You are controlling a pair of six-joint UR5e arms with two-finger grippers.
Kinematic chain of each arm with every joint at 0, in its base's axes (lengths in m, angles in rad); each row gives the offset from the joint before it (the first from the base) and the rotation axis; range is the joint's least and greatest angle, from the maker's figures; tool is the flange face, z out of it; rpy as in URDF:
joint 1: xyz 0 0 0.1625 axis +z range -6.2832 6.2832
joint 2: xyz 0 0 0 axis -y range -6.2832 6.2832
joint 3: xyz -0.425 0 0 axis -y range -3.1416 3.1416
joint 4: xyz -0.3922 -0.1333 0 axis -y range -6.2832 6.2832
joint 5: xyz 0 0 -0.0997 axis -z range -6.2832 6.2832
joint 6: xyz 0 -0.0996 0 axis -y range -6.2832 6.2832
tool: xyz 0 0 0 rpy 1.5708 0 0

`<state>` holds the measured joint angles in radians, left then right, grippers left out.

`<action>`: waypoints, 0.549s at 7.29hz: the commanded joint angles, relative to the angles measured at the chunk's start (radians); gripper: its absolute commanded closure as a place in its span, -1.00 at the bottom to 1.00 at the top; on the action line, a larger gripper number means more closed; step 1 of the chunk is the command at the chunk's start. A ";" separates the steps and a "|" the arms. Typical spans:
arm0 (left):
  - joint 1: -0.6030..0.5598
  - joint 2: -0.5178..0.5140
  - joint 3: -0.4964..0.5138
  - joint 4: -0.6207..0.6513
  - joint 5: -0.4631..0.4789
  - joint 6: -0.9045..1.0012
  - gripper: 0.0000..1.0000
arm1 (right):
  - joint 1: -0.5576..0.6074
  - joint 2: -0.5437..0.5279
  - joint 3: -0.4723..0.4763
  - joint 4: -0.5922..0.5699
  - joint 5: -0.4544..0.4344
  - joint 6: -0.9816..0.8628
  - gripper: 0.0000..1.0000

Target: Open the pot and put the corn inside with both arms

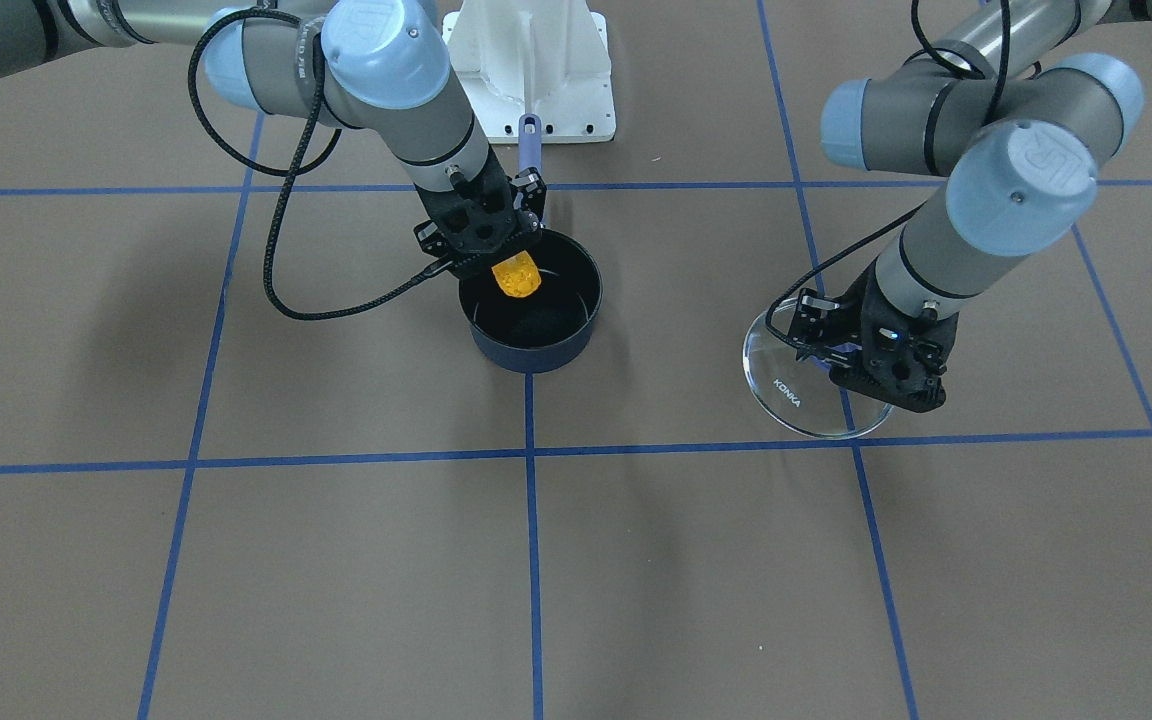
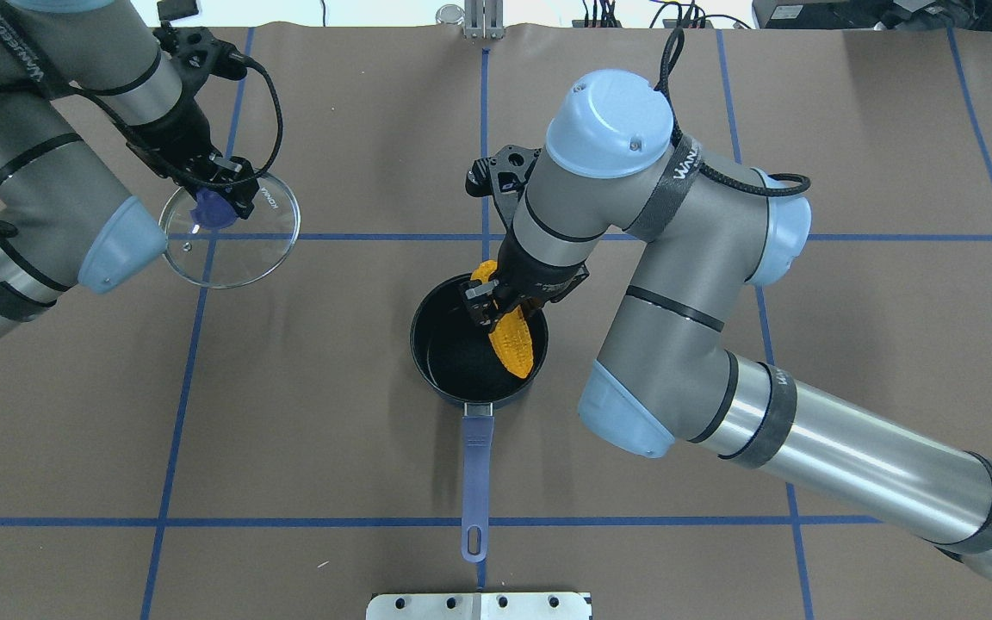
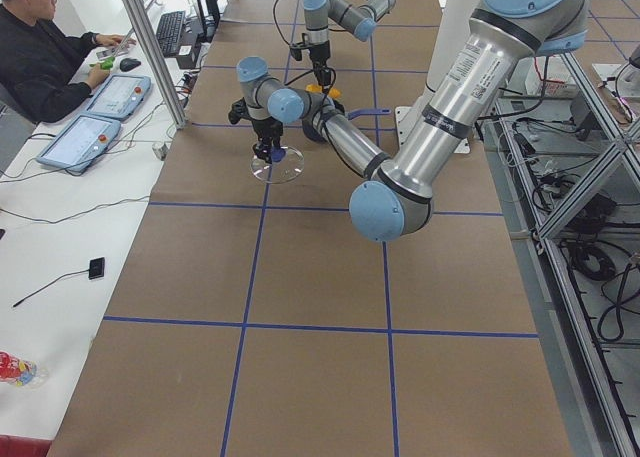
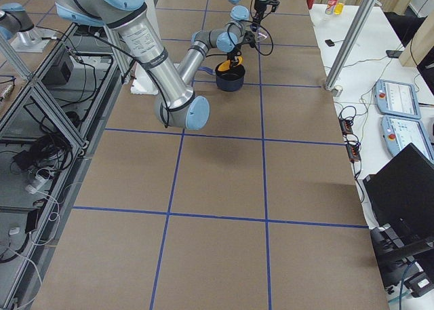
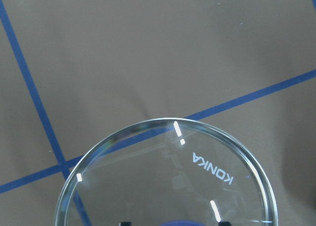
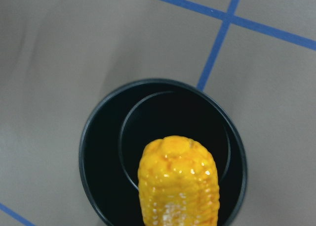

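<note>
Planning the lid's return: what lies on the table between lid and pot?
Nothing; overhead view shows bare table and blue tape between lid and pot.

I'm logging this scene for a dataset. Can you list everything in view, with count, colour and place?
pot: one, dark navy with a lavender-blue handle, table centre, open
corn: one, yellow-orange, held tilted over the pot's opening
glass lid: one, clear with a blue knob, off the pot, on the robot's left side
table: one, brown with a blue tape grid
mount plate: one, white, robot-side edge
operator: one, dark clothing, seated beside the table
left gripper: one, black, on the lid's knob
right gripper: one, black, gripping the corn
</note>
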<state>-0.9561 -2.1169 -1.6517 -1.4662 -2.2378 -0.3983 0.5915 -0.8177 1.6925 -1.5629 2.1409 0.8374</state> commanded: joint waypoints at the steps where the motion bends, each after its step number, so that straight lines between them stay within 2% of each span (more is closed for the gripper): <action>1: -0.033 0.050 0.003 -0.002 -0.002 0.073 -0.05 | -0.005 0.008 -0.007 0.018 -0.006 0.002 -1.00; 4: -0.079 0.144 0.004 -0.008 -0.036 0.188 -0.04 | -0.004 0.002 0.004 0.018 -0.001 0.000 -1.00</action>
<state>-1.0207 -2.0104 -1.6469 -1.4730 -2.2663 -0.2531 0.5870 -0.8134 1.6946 -1.5449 2.1380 0.8380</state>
